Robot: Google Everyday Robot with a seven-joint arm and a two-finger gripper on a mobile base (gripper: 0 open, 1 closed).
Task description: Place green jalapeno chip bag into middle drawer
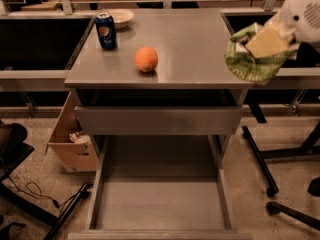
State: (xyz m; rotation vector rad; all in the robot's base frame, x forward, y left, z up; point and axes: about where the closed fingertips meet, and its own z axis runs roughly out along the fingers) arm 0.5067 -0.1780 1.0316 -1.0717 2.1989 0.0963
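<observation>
My gripper [263, 42] is at the upper right, just off the right edge of the cabinet top [200, 49]. It is shut on the green jalapeno chip bag [250, 64], a crumpled light green foil bag that hangs in the air beside the cabinet's right front corner. The middle drawer [160, 204] is pulled out at the bottom, a wide shallow grey tray with a bare flat floor. The bag is well above the drawer and to its right.
An orange [146, 59], a blue soda can [106, 30] and a small bowl [120, 18] sit on the cabinet top. A shut drawer front [157, 120] is above the open drawer. A cardboard box [72, 141] stands at the left, and black chair legs [260, 161] at the right.
</observation>
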